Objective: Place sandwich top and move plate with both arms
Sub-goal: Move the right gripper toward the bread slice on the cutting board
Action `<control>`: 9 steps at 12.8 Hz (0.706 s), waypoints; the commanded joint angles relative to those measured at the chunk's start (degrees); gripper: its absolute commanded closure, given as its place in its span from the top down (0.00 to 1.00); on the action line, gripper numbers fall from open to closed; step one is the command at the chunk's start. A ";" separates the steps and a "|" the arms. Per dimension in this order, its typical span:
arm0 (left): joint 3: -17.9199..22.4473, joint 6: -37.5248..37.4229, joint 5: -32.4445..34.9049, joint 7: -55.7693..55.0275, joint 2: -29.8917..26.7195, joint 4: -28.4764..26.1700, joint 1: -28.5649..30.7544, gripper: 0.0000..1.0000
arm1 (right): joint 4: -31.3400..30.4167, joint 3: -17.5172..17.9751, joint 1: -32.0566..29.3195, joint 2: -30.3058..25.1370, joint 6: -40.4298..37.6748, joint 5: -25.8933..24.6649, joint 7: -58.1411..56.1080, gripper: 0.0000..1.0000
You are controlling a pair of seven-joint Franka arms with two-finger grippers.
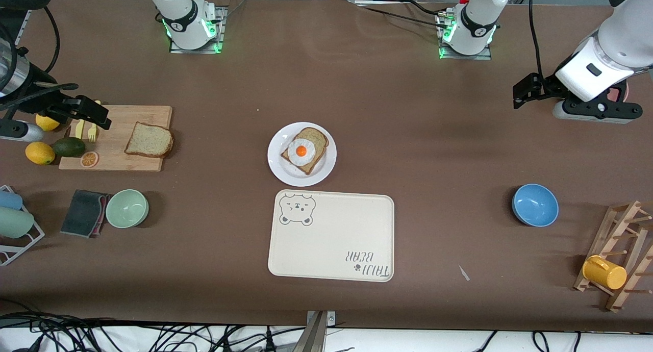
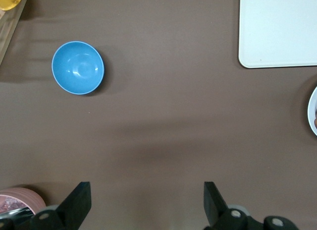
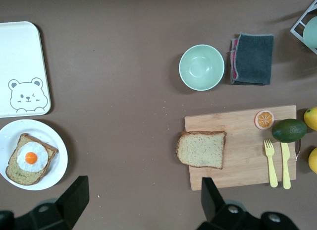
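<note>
The sandwich top (image 1: 149, 140) lies flat on a wooden cutting board (image 1: 115, 150) toward the right arm's end of the table; it also shows in the right wrist view (image 3: 200, 149). The white plate (image 1: 278, 164) sits mid-table and bears a bread slice with a fried egg (image 1: 304, 149); the right wrist view shows the plate (image 3: 58, 160) too. My right gripper (image 1: 97, 115) is open and empty, up over the cutting board's outer end. My left gripper (image 1: 521, 93) is open and empty, up over bare table at the left arm's end, nothing between its fingers (image 2: 79, 205).
A cream bear-print tray (image 1: 331, 250) lies nearer the camera than the plate. A blue bowl (image 1: 534, 204) and a wooden rack with a yellow cup (image 1: 604, 272) are at the left arm's end. A green bowl (image 1: 127, 208), a dark cloth (image 1: 84, 212), lemons and an avocado (image 1: 69, 147) are near the board.
</note>
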 commanded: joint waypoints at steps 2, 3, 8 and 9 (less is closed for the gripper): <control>0.10 -0.99 1.10 -0.28 0.86 2.47 -0.13 1.00 | 1.01 0.73 -0.95 0.06 -1.33 0.73 -5.23 1.00; 0.10 -0.99 1.27 -0.20 0.86 2.56 -0.13 1.00 | 1.01 0.73 -0.95 0.06 -1.33 0.82 -5.24 1.00; 0.19 -1.16 1.18 0.51 0.68 2.56 0.13 1.00 | 1.10 0.82 -0.69 0.58 -0.45 0.82 -5.24 1.00; 0.19 -1.16 1.18 0.51 0.68 2.65 0.13 1.00 | 1.10 0.91 -0.68 0.67 -0.45 0.99 -5.24 1.00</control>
